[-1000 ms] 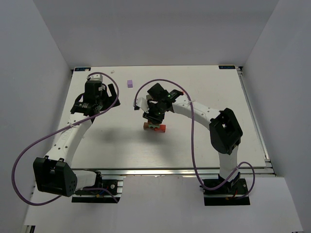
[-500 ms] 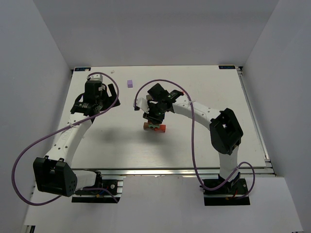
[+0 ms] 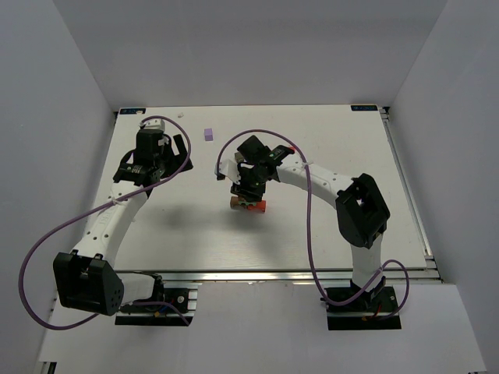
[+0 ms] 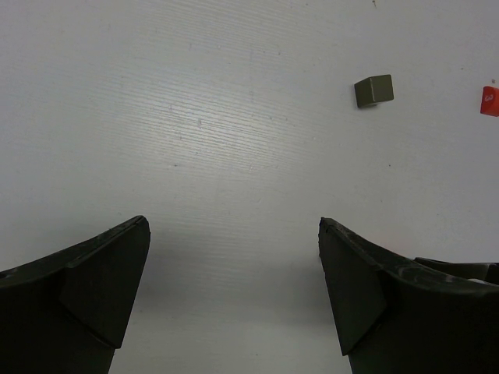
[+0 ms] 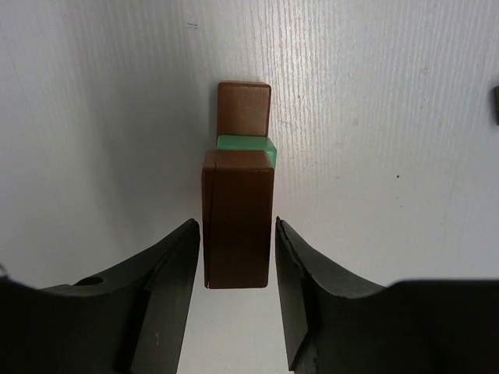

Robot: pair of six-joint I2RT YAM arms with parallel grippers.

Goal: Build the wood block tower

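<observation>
The tower (image 3: 249, 205) is a small stack of wood blocks at mid-table. In the right wrist view a brown bar (image 5: 238, 222) sits on a green block (image 5: 245, 143), with another brown block (image 5: 244, 109) beyond it. My right gripper (image 5: 236, 257) straddles the upper brown bar with a thin gap on each side, so it is open. It hangs over the stack in the top view (image 3: 248, 189). My left gripper (image 4: 234, 288) is open and empty over bare table, at the far left in the top view (image 3: 175, 152).
A lilac cube (image 3: 207, 133) lies alone near the back of the table. In the left wrist view a dark grey cube (image 4: 373, 90) lies ahead to the right, and a red block (image 4: 490, 101) is cut off by the right edge.
My right gripper has shifted slightly over the stack and now hides more of the red bar at its base. The left arm has not moved.
</observation>
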